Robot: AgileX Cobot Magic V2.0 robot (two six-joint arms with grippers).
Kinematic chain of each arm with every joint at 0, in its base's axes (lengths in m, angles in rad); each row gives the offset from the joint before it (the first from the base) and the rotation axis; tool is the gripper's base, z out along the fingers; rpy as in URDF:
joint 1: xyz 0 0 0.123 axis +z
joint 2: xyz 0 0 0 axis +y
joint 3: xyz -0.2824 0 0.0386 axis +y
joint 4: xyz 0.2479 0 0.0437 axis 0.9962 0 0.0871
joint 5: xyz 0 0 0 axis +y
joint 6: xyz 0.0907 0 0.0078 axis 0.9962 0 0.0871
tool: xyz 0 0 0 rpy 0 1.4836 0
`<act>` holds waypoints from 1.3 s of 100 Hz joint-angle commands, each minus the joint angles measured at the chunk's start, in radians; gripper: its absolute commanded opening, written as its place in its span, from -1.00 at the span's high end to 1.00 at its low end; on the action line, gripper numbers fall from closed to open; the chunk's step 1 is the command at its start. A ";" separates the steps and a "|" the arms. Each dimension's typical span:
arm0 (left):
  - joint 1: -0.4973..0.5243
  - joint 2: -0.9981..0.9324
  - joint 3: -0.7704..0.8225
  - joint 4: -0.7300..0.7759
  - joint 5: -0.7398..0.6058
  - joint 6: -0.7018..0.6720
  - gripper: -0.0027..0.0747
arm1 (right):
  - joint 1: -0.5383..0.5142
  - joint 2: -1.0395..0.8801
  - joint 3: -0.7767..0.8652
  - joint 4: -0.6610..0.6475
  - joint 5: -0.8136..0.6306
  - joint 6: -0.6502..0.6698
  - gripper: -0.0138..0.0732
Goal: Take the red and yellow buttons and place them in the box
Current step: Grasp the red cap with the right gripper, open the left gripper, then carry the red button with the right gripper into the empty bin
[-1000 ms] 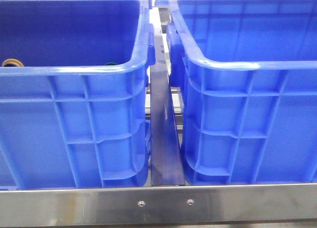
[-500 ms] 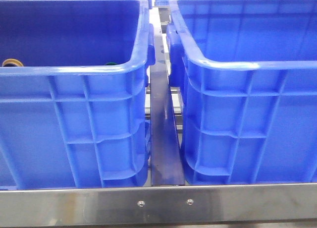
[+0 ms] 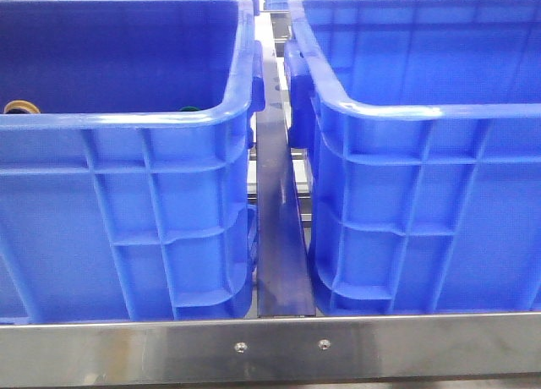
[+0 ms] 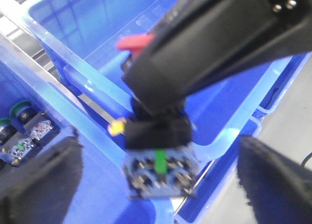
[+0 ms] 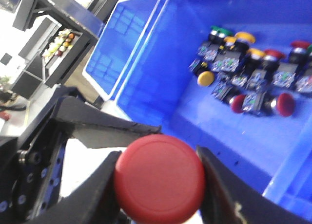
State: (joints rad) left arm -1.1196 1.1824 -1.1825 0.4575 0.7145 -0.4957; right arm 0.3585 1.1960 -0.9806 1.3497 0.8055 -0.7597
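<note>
Clearly the right pincer (image 5: 158,185) pinches a red button (image 5: 160,181) between its fingers, with a pile of buttons (image 5: 251,73) in a blue crate (image 5: 204,131) beyond it. Meanwhile the left pincer (image 4: 158,185) stands spread, a switch block (image 4: 158,170) between its fingers (image 4: 41,180), untouched.

Two crates set side by side: left crate (image 3: 127,203), box (image 3: 423,203) right; metal rail (image 3: 270,347) in front.
</note>
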 commanded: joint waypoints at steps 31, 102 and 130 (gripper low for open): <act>0.078 -0.083 -0.002 0.130 0.025 -0.154 -0.72 | 0.002 -0.073 -0.036 -0.024 -0.228 -0.038 0.26; 0.794 -0.554 0.394 0.157 0.090 -0.219 -0.72 | 0.002 -0.101 -0.035 -0.179 -0.443 -0.038 0.26; 0.854 -0.622 0.496 0.126 0.092 -0.086 -0.62 | 0.002 -0.101 -0.033 -0.295 -0.599 -0.038 0.26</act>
State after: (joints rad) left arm -0.2672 0.5629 -0.6803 0.5686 0.8552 -0.6097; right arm 0.3585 1.1216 -0.9806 1.0737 0.3066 -0.7840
